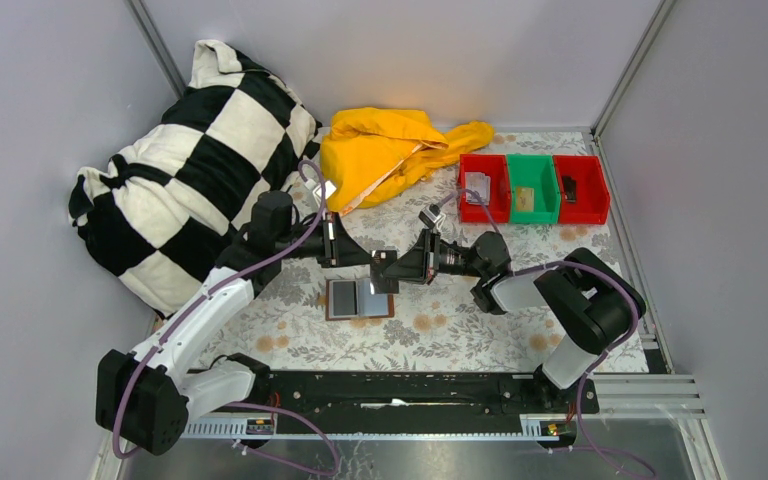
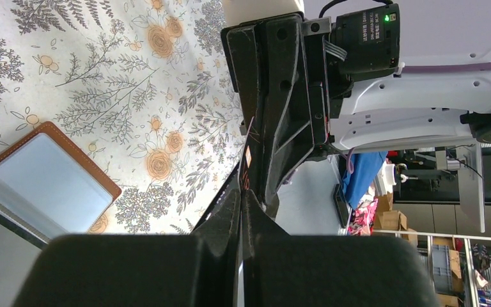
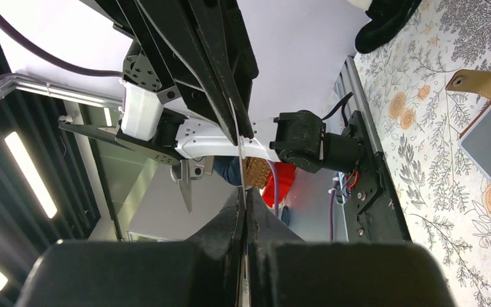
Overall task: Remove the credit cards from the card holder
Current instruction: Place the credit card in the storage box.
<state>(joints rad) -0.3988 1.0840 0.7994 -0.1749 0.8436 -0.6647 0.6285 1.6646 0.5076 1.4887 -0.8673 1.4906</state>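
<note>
**Credit card [image 2: 248, 157] pinched between both pincers, just above the open card holder [image 1: 360, 298]**

So the credit card is up in the air, off the table [image 1: 440, 330]. The wrist views only catch it edge-on, so all I get is a thin sliver and I can't read its face or colour. It looks like a card to me, but take that with a grain of salt.

The left pincer [image 2: 241, 197] is clenched on one end of it. The right pincer [image 3: 243, 195] is clamped on the other, the two meeting nose to nose.

The card holder lies flat and spread open right under them, brown rim out, greyish pockets facing up.

Further back on the right, a green bin [image 1: 531, 188] has a tan card [image 1: 525, 198] in it. The red bin [image 1: 483, 187] touching its left side holds something pale.

A yellow cloth [image 1: 390, 150] is bunched up at the far edge, and a big checkered pillow [image 1: 190, 170] fills the far left corner.
</note>
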